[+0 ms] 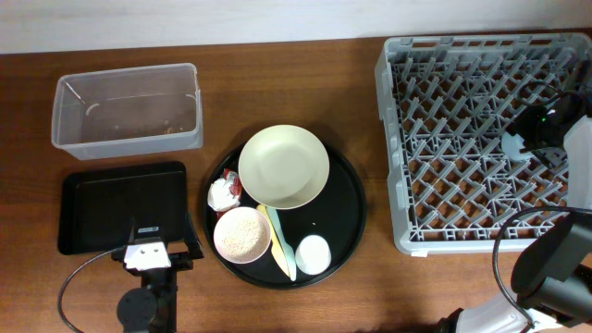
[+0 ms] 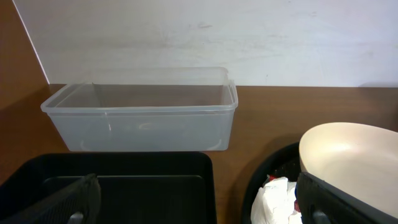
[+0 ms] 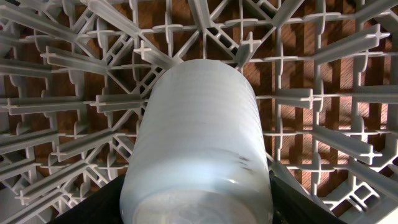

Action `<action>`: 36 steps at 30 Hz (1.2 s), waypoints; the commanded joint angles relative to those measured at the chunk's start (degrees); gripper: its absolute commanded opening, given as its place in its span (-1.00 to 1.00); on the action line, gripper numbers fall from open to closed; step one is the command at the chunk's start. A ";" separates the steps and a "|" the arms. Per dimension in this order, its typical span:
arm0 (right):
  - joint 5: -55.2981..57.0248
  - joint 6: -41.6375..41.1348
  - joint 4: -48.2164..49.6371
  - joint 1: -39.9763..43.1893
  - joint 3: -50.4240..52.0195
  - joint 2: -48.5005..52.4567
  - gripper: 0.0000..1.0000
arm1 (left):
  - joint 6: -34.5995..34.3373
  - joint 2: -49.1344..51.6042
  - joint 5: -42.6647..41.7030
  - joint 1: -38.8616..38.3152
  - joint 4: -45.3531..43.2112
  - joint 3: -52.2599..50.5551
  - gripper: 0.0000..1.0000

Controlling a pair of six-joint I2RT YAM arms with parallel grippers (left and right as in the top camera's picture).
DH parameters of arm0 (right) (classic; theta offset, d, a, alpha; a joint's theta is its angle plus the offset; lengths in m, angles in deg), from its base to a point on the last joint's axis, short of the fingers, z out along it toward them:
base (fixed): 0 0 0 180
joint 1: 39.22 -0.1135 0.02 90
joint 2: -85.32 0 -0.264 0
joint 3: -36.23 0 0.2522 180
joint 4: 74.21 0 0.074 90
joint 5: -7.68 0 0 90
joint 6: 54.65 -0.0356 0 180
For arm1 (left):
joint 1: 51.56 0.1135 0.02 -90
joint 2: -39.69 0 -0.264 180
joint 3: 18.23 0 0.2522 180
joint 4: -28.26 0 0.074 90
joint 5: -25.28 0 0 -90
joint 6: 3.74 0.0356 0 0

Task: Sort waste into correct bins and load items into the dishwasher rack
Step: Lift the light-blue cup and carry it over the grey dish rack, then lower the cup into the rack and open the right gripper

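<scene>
My right gripper [image 3: 196,208] is shut on the light blue cup [image 3: 199,137] and holds it over the grey dishwasher rack [image 3: 74,106]. From overhead this gripper [image 1: 553,137] and cup [image 1: 580,157] are at the rack's [image 1: 462,139] right side. My left gripper [image 2: 199,208] is open and empty over the shallow black tray [image 2: 124,180], with the clear tub [image 2: 140,115] beyond it. The cream plate [image 1: 283,166], the white bowl of rice grains [image 1: 242,234], the crumpled wrapper [image 1: 224,192], the flat utensils [image 1: 281,245] and the white cup [image 1: 314,254] sit on the round black tray [image 1: 347,217].
Overhead, the clear tub [image 1: 125,111] is at the back left and the black rectangular tray [image 1: 102,203] is in front of it, with my left gripper [image 1: 157,242] at its front right corner. The plate [image 2: 354,155] and wrapper [image 2: 277,199] lie close to the left gripper's right finger.
</scene>
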 commanded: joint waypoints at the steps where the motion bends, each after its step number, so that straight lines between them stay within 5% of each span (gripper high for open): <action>1: 0.17 0.39 0.39 0.37 -0.87 0.13 0.36 | 0.46 -0.24 -0.66 -0.09 0.46 -0.04 0.99; 27: -3.63 2.25 -6.38 0.37 -3.85 -5.25 0.34 | 0.46 -0.24 -0.66 -0.09 0.44 -0.04 0.99; 36: 3.32 1.20 -7.23 0.37 -3.80 -4.90 0.35 | 0.46 -0.24 -0.66 -0.09 0.44 -0.04 0.99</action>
